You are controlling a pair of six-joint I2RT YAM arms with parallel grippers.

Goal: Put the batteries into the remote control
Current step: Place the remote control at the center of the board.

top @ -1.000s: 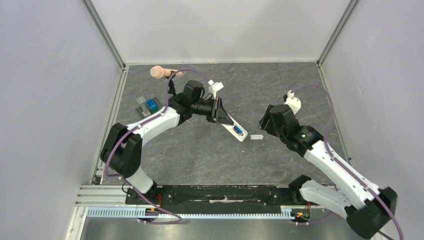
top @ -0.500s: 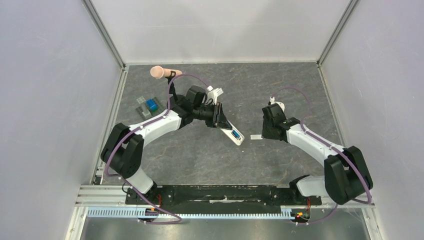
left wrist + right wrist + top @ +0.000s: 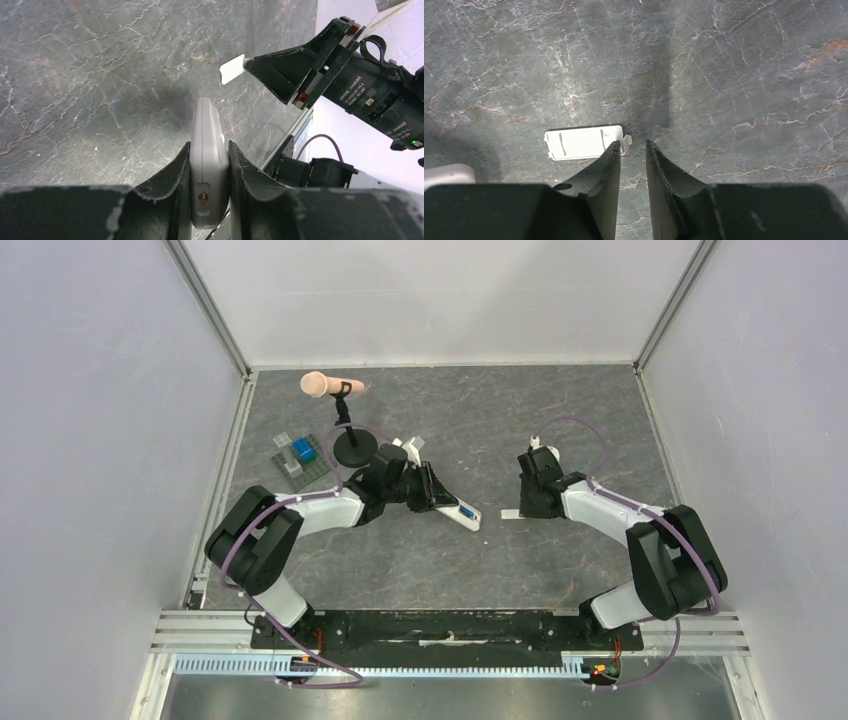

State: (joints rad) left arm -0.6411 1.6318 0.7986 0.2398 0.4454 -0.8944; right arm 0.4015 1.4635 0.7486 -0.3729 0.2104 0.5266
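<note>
Remote control point(image 3: 208, 165) sits clamped edge-on in left gripper point(image 3: 209, 176) at frame centre, buttons hidden; blue battery point(image 3: 465, 510) just visible in its open bay, other one not made out. Right gripper point(image 3: 632, 150), jaws nearly shut w/ nothing between, hovers at the white cover's point(image 3: 583, 142) right end, centre-right. Pink microphone point(image 3: 322, 385) and blue brick point(image 3: 301, 449) sit upper left.

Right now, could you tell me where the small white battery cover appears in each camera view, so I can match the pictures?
Top external: battery cover lies flat on the table, right of centre, beside the right gripper.
Left wrist: upper middle, a white tab at that gripper's tip, beyond the remote control held in the left gripper.
Right wrist: lower left, by the left jaw's tip.
Shared landmark: the right gripper.
</note>
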